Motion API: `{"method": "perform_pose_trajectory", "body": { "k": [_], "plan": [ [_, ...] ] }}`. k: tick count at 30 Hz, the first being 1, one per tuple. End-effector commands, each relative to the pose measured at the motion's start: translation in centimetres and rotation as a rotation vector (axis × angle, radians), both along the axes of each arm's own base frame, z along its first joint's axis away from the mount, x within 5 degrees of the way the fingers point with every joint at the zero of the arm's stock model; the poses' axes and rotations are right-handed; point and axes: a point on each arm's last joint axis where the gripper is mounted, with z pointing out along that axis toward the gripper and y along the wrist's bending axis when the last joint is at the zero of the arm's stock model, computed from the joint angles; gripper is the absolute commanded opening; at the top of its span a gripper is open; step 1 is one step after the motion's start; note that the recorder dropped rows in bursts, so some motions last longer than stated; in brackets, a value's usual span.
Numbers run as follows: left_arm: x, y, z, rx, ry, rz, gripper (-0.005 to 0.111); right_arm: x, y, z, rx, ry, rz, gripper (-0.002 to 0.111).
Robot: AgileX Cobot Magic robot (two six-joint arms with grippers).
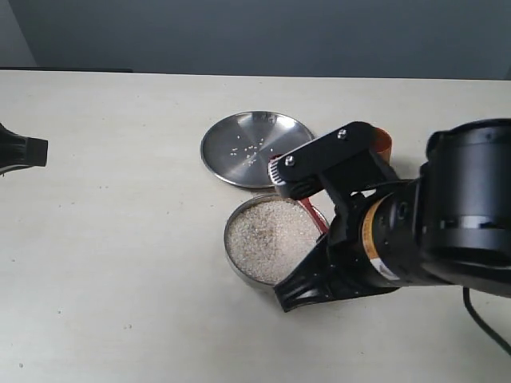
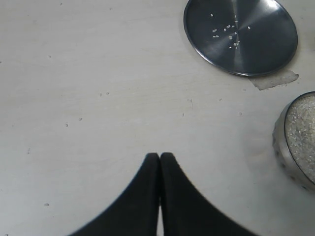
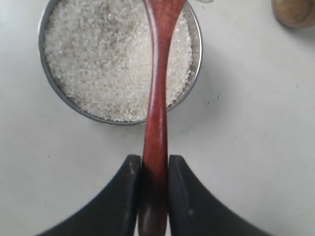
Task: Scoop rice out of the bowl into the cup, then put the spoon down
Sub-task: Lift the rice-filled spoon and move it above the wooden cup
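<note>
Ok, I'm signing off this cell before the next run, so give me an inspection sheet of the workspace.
Surface: pale table, small specks.
Job's things: steel bowl full of rice; spoon held over it; cup beyond, partly hidden.
Clutter: steel plate with stray grains; tape scrap beside it.
End effectors: left end effector shut, empty; right end effector shut on the spoon handle.
Cables: black cable, lower right of the exterior view.
Surroundings: dark wall behind the table.
</note>
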Motion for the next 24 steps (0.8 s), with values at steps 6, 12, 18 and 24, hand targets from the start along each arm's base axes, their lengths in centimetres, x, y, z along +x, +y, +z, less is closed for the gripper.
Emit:
{"method": "perform_pose_trajectory", "body": {
  "k": [6, 12, 18, 24],
  "plan": [
    [0.1, -0.1, 0.2, -0.003, -0.011, 0.0, 0.0, -0.2, -1.9, 1.7, 0.037, -0.009, -0.027, -0.001],
    [0.1, -0.1, 0.2, -0.003, -0.011, 0.0, 0.0, 1.0, -3.3, 2.0, 0.041, 0.023, -0.034, -0.001],
    [0.1, -0.1, 0.2, -0.003, -0.011, 0.0, 0.0, 2.7, -5.0, 1.9, 0.027, 0.046, -0.046, -0.001],
    [0.1, -0.1, 0.2, -0.003, -0.011, 0.0, 0.0, 5.0, -7.4, 1.9, 0.034, 0.034, -0.084, -0.001]
  ]
}}
